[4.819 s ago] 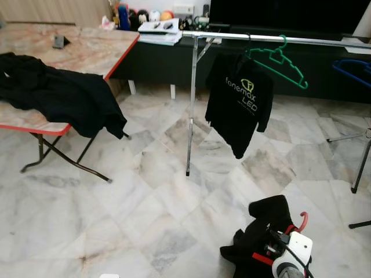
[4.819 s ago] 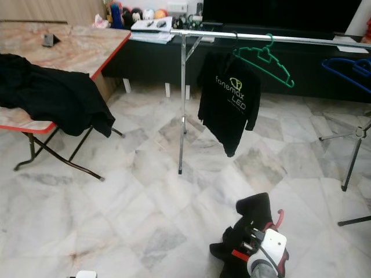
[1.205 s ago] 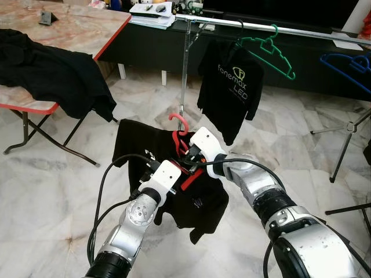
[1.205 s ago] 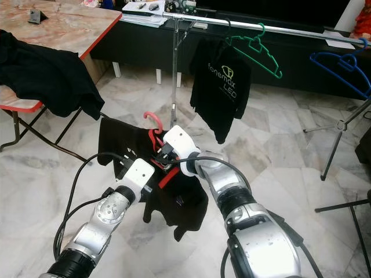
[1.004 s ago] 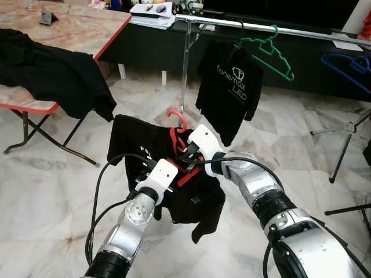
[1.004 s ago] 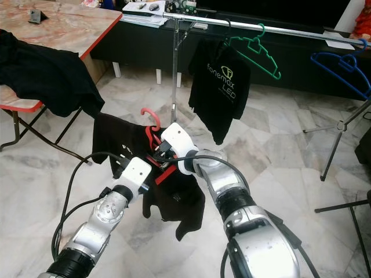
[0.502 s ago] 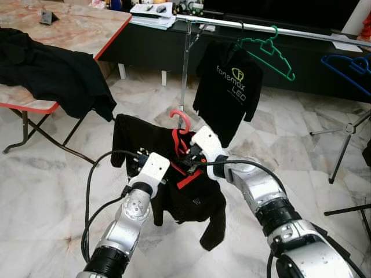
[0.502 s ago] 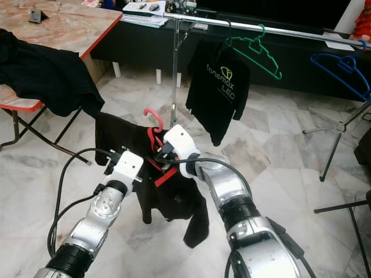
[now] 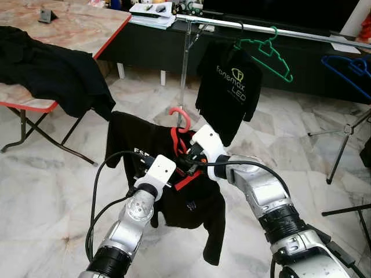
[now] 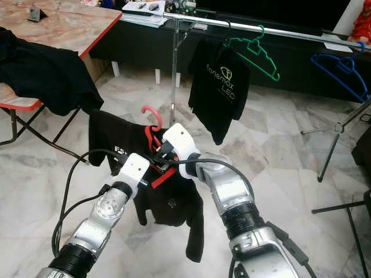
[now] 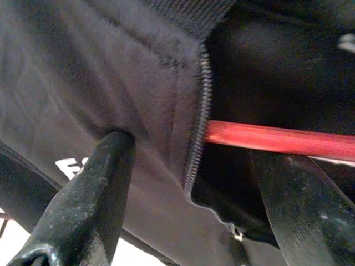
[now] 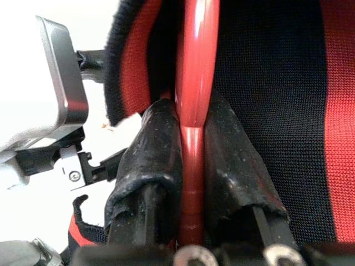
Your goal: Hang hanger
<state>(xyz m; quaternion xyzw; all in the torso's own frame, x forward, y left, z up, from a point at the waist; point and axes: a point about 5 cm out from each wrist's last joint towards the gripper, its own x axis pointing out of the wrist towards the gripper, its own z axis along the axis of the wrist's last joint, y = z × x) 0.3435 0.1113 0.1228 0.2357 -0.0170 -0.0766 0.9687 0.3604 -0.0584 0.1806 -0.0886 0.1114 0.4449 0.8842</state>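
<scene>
- Red hanger: carries a black shirt; held in mid-air above the marble floor, in front of the rail, not on it.
- Right hand: fingers pressed together on the red hanger's neck; the right wrist view shows the clamp close up, the head views show the hook rising above it.
- Left hand: fingers apart, one on the shirt's cloth, one beside the hanger's red bar; the left wrist view shows the collar seam.
- Rail: holds a black printed shirt, a green hanger and a blue hanger.
- Counter: at left, dark clothing draped over its edge.
</scene>
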